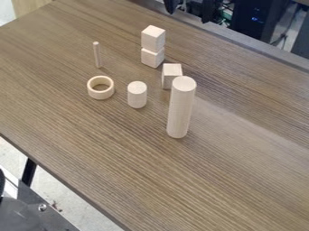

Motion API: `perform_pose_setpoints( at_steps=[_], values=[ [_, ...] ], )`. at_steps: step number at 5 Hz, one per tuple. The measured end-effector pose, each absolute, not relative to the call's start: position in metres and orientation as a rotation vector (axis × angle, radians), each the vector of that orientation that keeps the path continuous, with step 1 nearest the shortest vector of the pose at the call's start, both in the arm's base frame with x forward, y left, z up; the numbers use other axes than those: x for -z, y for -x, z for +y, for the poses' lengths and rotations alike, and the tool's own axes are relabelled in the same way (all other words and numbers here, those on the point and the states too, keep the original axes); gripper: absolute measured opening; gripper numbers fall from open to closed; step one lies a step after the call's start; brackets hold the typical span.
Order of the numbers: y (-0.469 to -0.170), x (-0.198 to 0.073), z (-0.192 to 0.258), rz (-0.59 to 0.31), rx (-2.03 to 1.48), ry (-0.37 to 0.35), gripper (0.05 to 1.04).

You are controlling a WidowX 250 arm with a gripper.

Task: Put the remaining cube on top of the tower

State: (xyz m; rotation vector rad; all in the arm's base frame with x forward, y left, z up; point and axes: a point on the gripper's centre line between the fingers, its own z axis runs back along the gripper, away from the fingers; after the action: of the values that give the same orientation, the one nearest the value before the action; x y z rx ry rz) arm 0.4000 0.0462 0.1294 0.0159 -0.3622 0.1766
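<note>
Looking down at the table (241, 180), you saw the loose cube (171, 77) just beside the tower (153, 39), a little nearer to you and to its right; the tower was two pale wooden blocks, one stacked on the other, the upper one set fairly square. You had the gripper (190, 11) at the top edge of your view, beyond the tower; its two black fingers hung well apart, and the cube sat on the table, away from them.

The main thing in your way was the tall post (180, 108), upright on your side of the cube; its top overlapped the cube's lower right part in your view, though its foot stood apart from it. To the left of the post you had the short stub (137, 95), upright; farther left lay the ring (95, 93), its opening facing up; behind the ring, the thin stick (98, 56) stood on end, to the left of the tower. Past the far edge you could see dark equipment (249, 20) with a small blue light; at your lower left, a black table leg (29, 171) showed below the near edge.
</note>
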Motion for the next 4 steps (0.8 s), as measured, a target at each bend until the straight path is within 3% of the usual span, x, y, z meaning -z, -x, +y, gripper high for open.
perform_pose_setpoints(
  at_steps=[2,4],
  values=[
    [-0.384,-0.096,0.046,-0.266,-0.197,-0.014,0.999],
    [-0.373,-0.083,0.047,-0.231,-0.264,-0.023,0.999]
  ],
)
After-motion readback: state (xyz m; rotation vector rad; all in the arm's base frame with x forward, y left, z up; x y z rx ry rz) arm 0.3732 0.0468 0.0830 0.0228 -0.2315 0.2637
